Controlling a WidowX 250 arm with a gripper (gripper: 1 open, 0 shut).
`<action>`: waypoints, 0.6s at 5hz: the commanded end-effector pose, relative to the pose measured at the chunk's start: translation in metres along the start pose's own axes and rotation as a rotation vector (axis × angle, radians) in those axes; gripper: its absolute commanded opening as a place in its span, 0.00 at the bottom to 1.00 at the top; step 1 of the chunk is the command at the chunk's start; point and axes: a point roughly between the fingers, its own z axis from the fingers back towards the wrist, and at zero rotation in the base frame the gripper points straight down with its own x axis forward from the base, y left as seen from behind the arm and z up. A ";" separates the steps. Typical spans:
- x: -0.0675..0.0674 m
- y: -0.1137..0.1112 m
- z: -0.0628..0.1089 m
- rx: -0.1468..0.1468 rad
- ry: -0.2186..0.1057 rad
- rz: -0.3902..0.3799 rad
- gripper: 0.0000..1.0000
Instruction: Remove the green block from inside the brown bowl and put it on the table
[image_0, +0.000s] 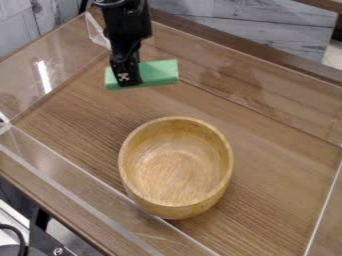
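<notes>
Claw comes first at the left, at about eleven o'clock from the bowl. It hangs off a black arm and points straight down, with its tips pressed together on the left end of the block. That end shows a little to the left of the fingers, but how deep the pinch goes cannot be told. The grip at one end, not the middle, probably reflects how the block lay when it was picked: a short flat piece gives the fingers only its narrow side.

The block sticks out from the claw towards three o'clock, flat and roughly level, bright green and plain. It is outside the bowl, over bare bench at the far left. Its underside hangs above the wood. Carrying it well apart from the bowl makes sense, since a drop here cannot roll or slide back in.

Right of centre and nearer the camera sits the bowl, upright, light wood with visible grain, and empty. So the lifting-out part looks done; what remains, by my judgement, is setting the block down and letting go.

Low clear walls run round the bench edges, likely to stop things sliding off.

Writing: a small white mark shows on the claw's dark finger, too small to read. Nothing else bears a label or brand.
</notes>
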 end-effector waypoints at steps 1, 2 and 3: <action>0.005 0.009 0.024 0.090 -0.018 -0.002 0.00; 0.005 0.007 0.026 0.102 -0.019 0.000 0.00; 0.005 0.005 0.026 0.110 -0.021 -0.003 0.00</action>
